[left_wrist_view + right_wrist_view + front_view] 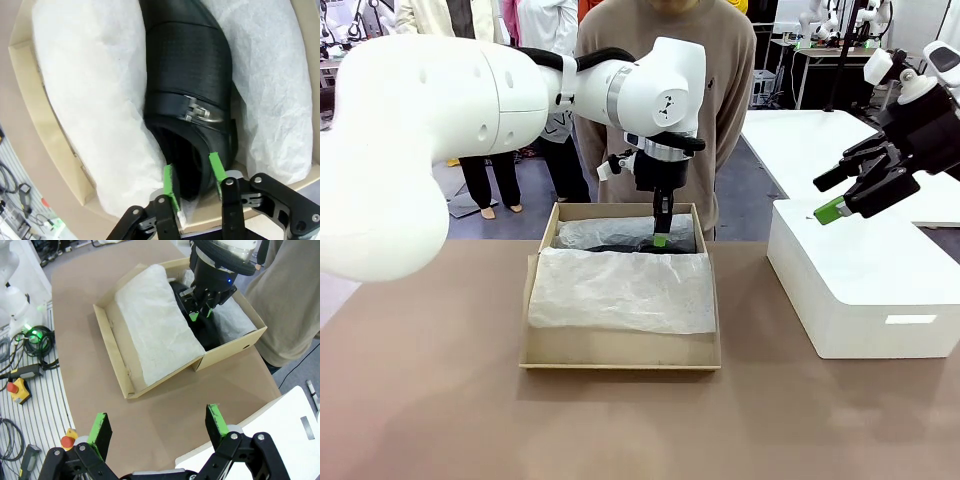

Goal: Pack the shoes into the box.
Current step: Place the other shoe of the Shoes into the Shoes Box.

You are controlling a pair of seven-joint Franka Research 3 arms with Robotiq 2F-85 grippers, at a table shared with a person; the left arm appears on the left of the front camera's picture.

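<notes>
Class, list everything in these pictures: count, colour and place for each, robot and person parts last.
Table: one, brown, under everything.
Cardboard box: one, tan, mid-table, open.
Tissue paper: white, lining the cardboard box.
Shoe: one seen, black, in the cardboard box.
White box: one, white, table's right side.
Person: one, tan top, behind the table.
Left gripper: one, black and green, astride the shoe's heel.
Right gripper: one, black and green, open, raised at right.

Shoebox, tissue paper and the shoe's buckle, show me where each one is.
Shoebox (620, 350), front view, bare cardboard at its near edge.
Tissue paper (620, 290), front view, middle of the near sheet.
Buckle (202, 113), left wrist view, metal ring on the shoe's strap.
</notes>
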